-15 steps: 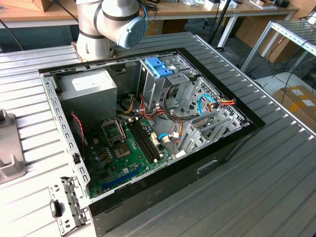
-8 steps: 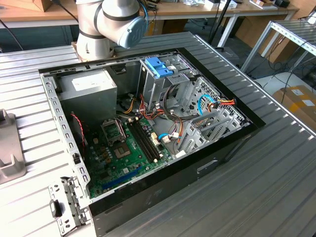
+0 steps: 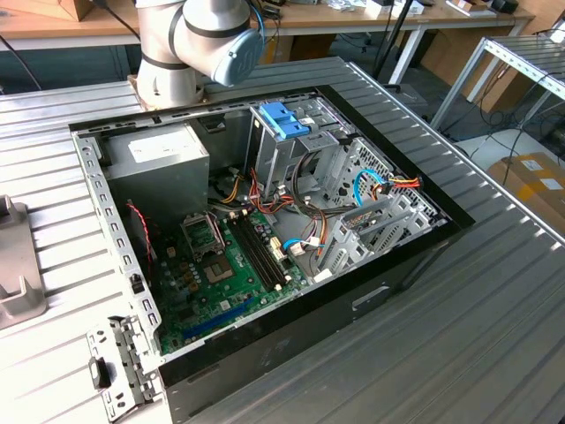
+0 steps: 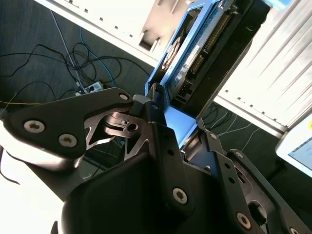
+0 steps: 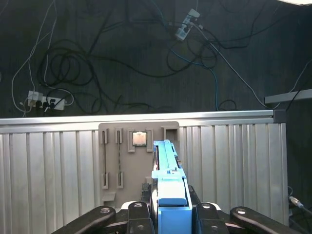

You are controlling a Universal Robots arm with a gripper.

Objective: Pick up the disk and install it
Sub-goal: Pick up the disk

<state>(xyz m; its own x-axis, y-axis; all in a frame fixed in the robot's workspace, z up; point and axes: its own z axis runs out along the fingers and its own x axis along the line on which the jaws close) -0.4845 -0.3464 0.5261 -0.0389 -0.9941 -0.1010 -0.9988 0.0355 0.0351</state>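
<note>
A big silver metal table with ribs (image 3: 494, 336) holds a wide black computer case (image 3: 291, 340) lying open. At the far side of the case stands the thick grey and blue robot arm (image 3: 199, 40). Inside the case sit a large grey power box with a white sticker (image 3: 159, 163) and a flat green board (image 3: 221, 274). A small blue plastic latch (image 3: 284, 119) sits on the metal cage near the arm.

In both wrist views, the flat silver-grey metal disk with a blue plastic bracket (image 5: 167, 165) (image 4: 204, 48) is in the black gripper (image 5: 169, 210). The gripper is squeezed tight on the disk's blue sides. The disk sticks out past the fingers (image 4: 163, 141). In the first wrist view the ribbed table lies behind it, with a little square chip (image 5: 139, 138) in a grey plate (image 5: 109, 161).
</note>
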